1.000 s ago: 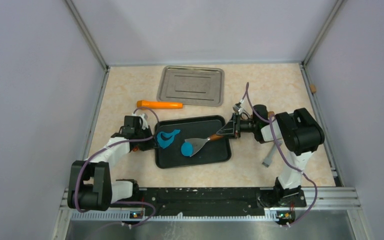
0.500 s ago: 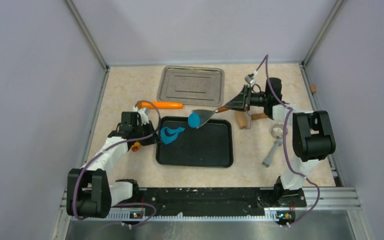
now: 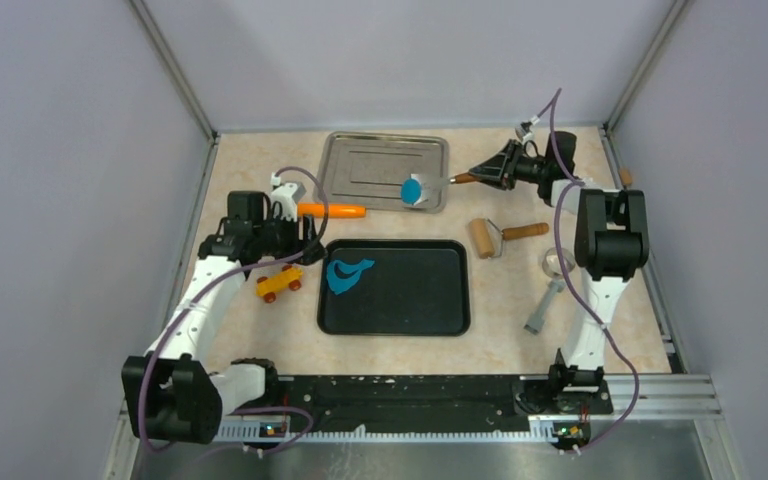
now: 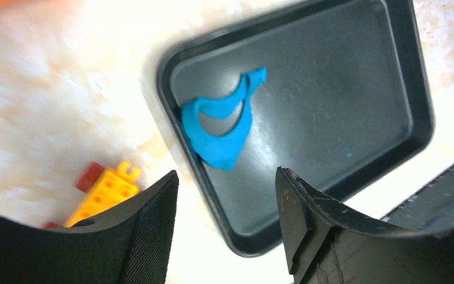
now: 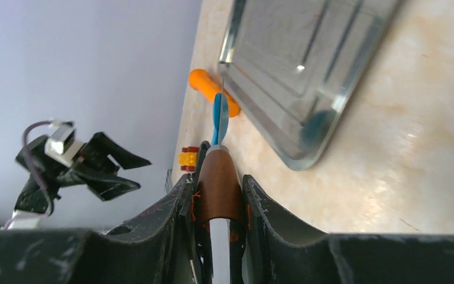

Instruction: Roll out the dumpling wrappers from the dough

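A beige marbled table [image 3: 250, 330] sits inside pale grey-lilac walls [image 3: 60, 200] with metal corner posts. A black tray [image 3: 430, 320] lies at its middle and a steel tray [image 3: 360, 175] lies beyond it, with an orange cylinder [image 3: 332, 210] between them to the left. The left gripper [image 4: 227, 177] hovers over the table just left of the black tray, jaws spread and empty, near a yellow toy car [image 3: 279, 284]. The right gripper [image 5: 219, 180] pinches the brown handle of a spatula [image 3: 438, 184], whose blade carries a round blue dumpling wrapper [image 3: 412, 189] over the steel tray's near right edge. The leftover dough [image 3: 347, 274] lies in the black tray's far left corner
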Available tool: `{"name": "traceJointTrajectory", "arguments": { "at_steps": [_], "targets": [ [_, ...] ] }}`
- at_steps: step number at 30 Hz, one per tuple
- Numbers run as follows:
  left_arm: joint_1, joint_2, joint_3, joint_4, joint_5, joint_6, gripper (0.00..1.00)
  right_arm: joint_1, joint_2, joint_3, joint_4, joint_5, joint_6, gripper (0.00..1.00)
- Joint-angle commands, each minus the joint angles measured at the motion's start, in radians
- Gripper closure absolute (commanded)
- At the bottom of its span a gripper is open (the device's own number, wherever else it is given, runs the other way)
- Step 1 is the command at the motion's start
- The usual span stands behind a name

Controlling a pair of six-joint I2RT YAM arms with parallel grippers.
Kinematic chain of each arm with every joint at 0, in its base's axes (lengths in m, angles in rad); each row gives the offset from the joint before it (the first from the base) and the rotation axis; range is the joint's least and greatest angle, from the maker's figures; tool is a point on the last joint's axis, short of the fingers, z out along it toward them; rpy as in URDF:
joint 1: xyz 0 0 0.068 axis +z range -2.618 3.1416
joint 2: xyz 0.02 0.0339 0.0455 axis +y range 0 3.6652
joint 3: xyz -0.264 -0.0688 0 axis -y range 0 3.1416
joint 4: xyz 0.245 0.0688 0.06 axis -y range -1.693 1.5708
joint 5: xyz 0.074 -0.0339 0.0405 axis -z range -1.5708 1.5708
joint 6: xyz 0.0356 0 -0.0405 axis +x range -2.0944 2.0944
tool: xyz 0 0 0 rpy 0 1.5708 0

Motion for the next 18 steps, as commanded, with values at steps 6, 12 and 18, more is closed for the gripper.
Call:
{"name": "traceJointTrajectory", "arguments": {
  "at_steps": [6, 12, 18],
  "targets": [
    [0.005, 0.067, 0.145, 0.001, -0.118, 0.282, 0.34, -0.004, 0.027, 0.079, 0.031, 0.082, 0.049, 1.00],
    [0.005, 0.121, 0.180, 0.007, -0.099, 0.268, 0.34, -0.006, 0.090, 0.179, -0.145, 0.119, -0.065, 1.00],
    [0.005, 0.120, 0.177, 0.024, -0.108, 0.262, 0.34, -0.005, 0.102, 0.216, -0.298, 0.170, -0.151, 1.00]
  ]
}}
